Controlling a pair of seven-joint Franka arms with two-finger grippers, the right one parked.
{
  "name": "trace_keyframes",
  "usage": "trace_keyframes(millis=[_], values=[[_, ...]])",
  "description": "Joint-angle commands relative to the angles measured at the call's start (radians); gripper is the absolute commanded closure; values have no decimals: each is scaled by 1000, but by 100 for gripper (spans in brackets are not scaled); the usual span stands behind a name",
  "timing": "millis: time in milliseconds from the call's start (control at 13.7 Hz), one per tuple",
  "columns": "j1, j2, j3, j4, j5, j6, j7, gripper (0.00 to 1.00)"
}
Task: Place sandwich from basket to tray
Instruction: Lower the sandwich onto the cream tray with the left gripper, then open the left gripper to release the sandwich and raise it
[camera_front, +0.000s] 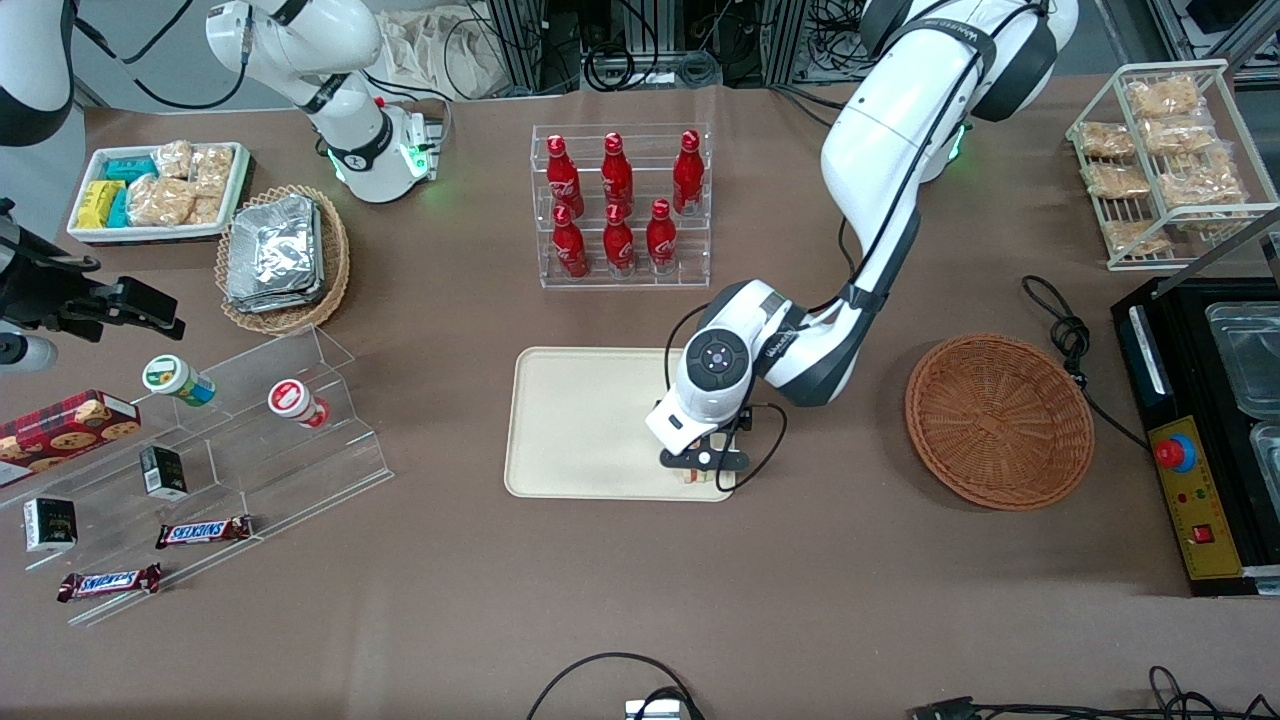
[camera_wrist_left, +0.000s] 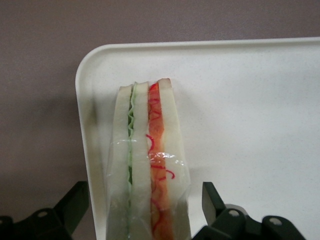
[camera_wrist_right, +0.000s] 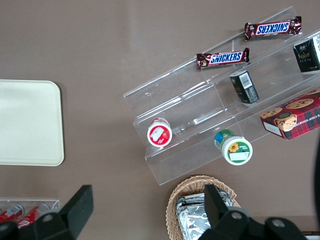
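The sandwich (camera_wrist_left: 147, 165), a plastic-wrapped white-bread wedge with green and orange-pink filling, stands on the cream tray (camera_wrist_left: 240, 110) close to one rounded corner. My left gripper (camera_wrist_left: 145, 200) straddles it, open, and there is a gap between each black finger (camera_wrist_left: 75, 202) and the bread. In the front view the gripper (camera_front: 700, 468) hangs low over the tray (camera_front: 580, 420), at the corner nearest the camera on the working arm's side, and only a sliver of the sandwich (camera_front: 692, 478) shows under it. The reddish-brown basket (camera_front: 1000, 420) lies beside the tray toward the working arm's end, with nothing in it.
A clear rack of red bottles (camera_front: 620, 205) stands farther from the camera than the tray. A black cable (camera_front: 1065, 335) and a black appliance (camera_front: 1200, 440) lie near the basket. An acrylic stepped stand (camera_front: 220, 450) with snacks and a tan foil-pack basket (camera_front: 280, 255) sit toward the parked arm's end.
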Motion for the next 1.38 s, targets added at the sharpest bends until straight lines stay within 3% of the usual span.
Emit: trace_keyframes(millis=[0,583,1311], values=[[-8,-19,8,-6,11,2,-4,0],[-8,-53,8,-6,11,-39,-13,0],[-1,-211,8,-41,5,-190,-3,0]])
